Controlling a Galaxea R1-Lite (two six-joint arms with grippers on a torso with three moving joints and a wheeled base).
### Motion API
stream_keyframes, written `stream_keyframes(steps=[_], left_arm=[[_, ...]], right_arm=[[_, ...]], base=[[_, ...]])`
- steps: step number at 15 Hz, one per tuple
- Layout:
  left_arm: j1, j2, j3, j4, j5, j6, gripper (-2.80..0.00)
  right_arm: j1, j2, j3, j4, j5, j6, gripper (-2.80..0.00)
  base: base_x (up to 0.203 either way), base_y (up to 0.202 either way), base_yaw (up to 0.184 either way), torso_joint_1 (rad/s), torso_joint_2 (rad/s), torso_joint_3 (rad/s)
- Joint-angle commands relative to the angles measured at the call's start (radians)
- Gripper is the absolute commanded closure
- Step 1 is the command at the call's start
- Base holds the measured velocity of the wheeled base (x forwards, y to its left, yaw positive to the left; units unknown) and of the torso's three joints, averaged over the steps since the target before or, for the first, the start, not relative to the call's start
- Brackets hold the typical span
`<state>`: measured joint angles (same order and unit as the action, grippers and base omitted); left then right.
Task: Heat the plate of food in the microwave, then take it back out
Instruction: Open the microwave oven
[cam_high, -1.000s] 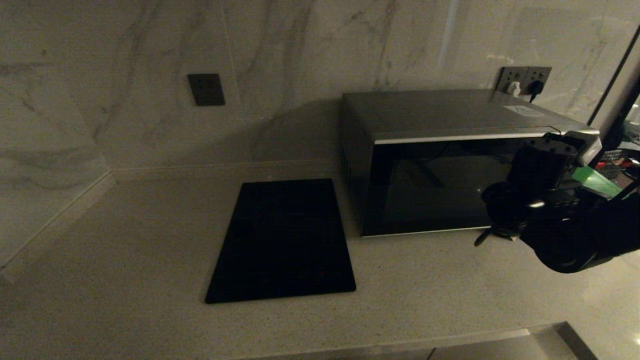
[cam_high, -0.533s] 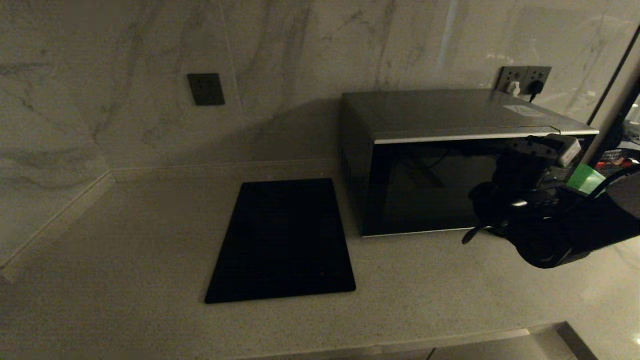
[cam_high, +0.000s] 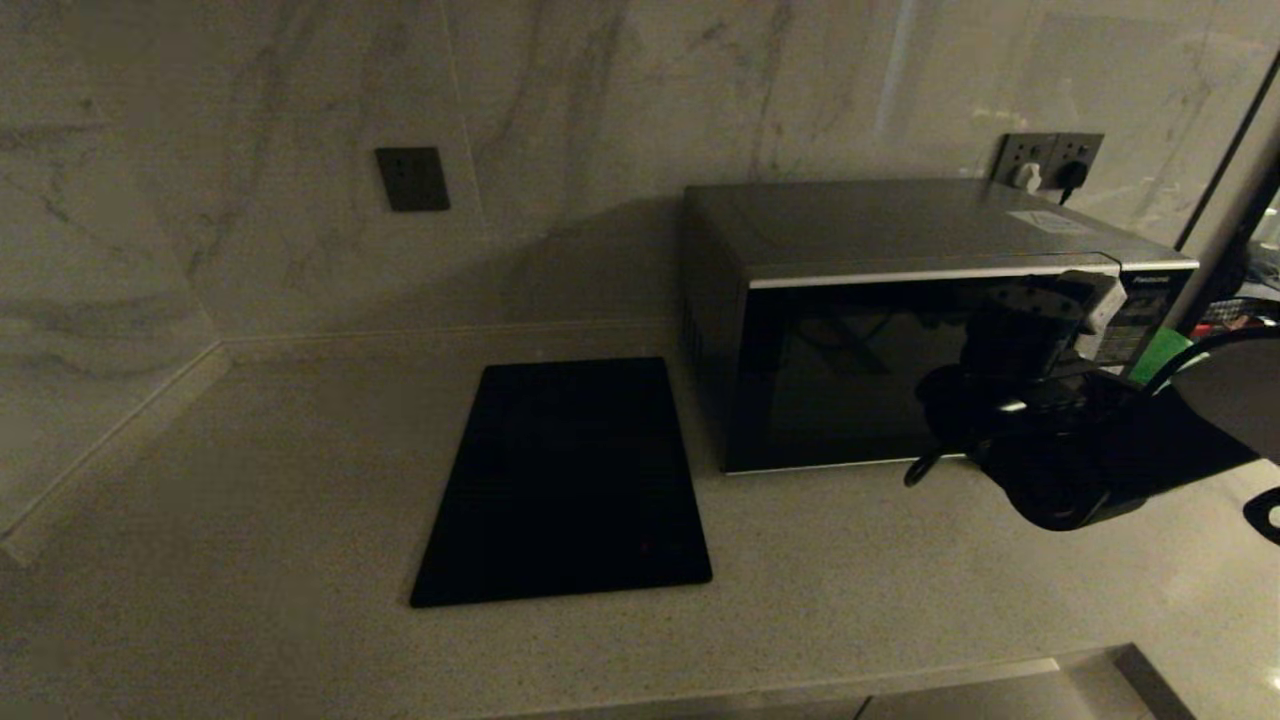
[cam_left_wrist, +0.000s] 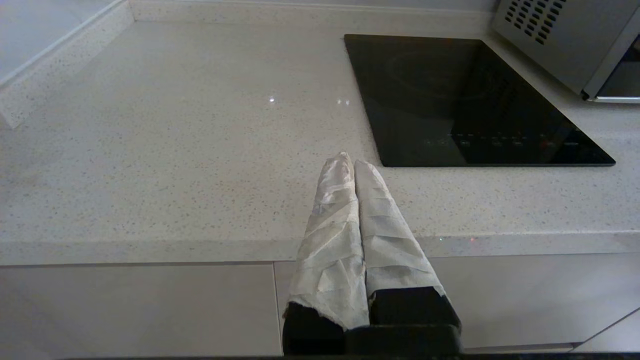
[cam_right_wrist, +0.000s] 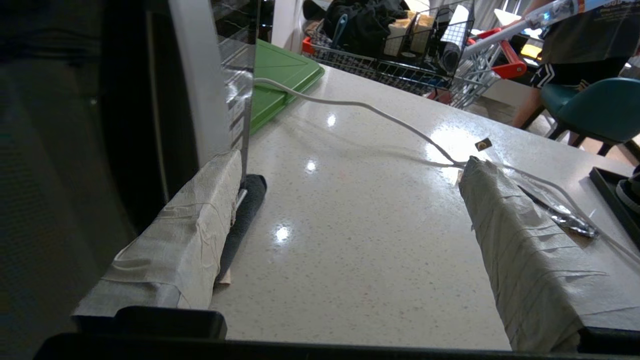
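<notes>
Standing wide open and holding nothing, the right pincer (cam_right_wrist: 345, 200) sits at the microwave (cam_high: 900, 330) front's right end, one finger (cam_right_wrist: 190, 235) beside its door edge. The left pincer (cam_left_wrist: 356, 200) hangs closed over the counter (cam_left_wrist: 175, 150) edge.

One brand name can be read. The word "Panasonic" is printed in small pale letters at the top right corner of the microwave (cam_high: 900, 300), just above its button panel (cam_high: 1140, 320). The marks on the buttons below the name are too small to be read.

A white sticker (cam_high: 1047, 222) is stuck on top of the microwave, near its back right corner. Its print cannot be made out.

A row of tiny pale signs is seen along the front edge of the black cooktop (cam_left_wrist: 470, 100), with one small red mark among them. None of them can be read.
</notes>
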<state>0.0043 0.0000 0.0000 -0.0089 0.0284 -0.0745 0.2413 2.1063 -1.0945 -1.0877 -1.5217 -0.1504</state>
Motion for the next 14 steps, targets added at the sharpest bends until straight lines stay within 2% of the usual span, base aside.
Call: stream_keyframes(steps=[1,14], left_arm=[[0.000,0.002,0.000,0.000,0.001,-0.001,0.00],[0.000,0.002,0.000,0.000,0.001,-0.001,0.00]], right_arm=[[0.000,0.030,-0.034,-0.006,-0.008,-0.003,-2.80],[-0.032,0.172,-0.189,-0.009,-0.008,-0.011,-2.80]], base=[[0.000,0.000,0.000,0.000,0.00,0.000],[0.000,0.000,0.000,0.000,0.00,0.000]])
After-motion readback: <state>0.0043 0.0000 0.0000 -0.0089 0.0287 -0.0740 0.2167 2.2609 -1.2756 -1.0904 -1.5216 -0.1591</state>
